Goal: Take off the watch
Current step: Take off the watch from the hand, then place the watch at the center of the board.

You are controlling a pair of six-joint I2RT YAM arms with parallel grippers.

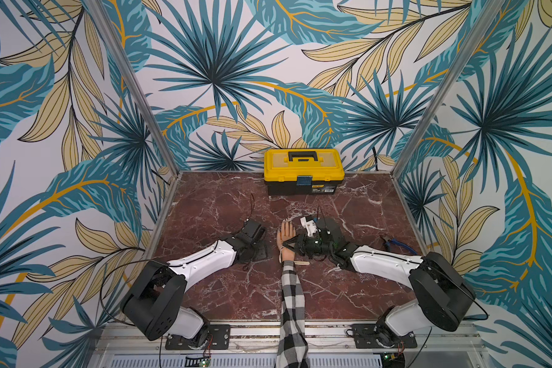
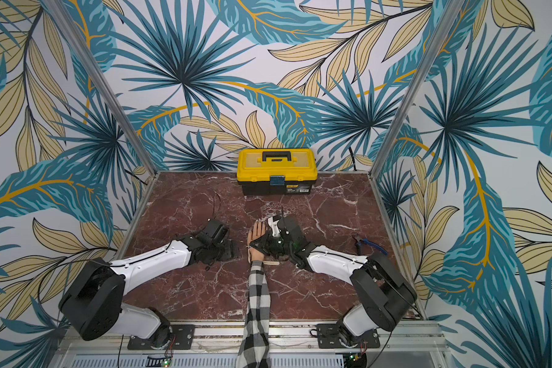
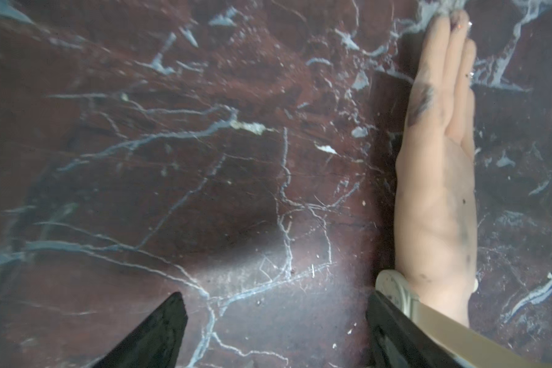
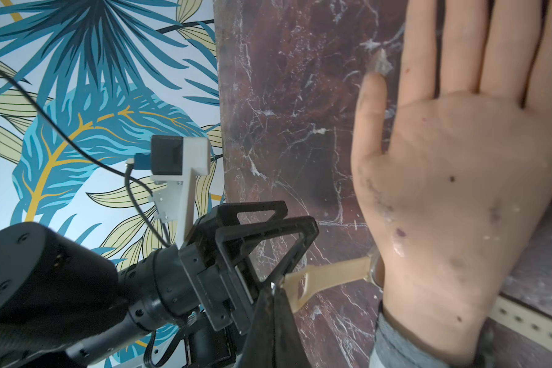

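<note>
A mannequin hand (image 1: 286, 235) in a plaid sleeve lies palm up in the middle of the marble table (image 1: 220, 207). The watch (image 4: 375, 267) sits at its wrist, with the pale face (image 3: 392, 290) on the thumb side. My right gripper (image 4: 279, 286) reaches across the wrist and is shut on the end of the beige strap (image 4: 329, 274), which is stretched away from the wrist. The holed half of the strap (image 1: 301, 263) lies flat on the table on the other side. My left gripper (image 3: 276, 306) stands open just left of the wrist, holding nothing, one finger (image 3: 395, 334) beside the watch face.
A closed yellow toolbox (image 1: 304, 170) stands at the back edge. Blue-handled pliers (image 1: 395, 243) lie at the right, behind my right arm. Metal frame posts (image 1: 434, 95) rise at the back corners.
</note>
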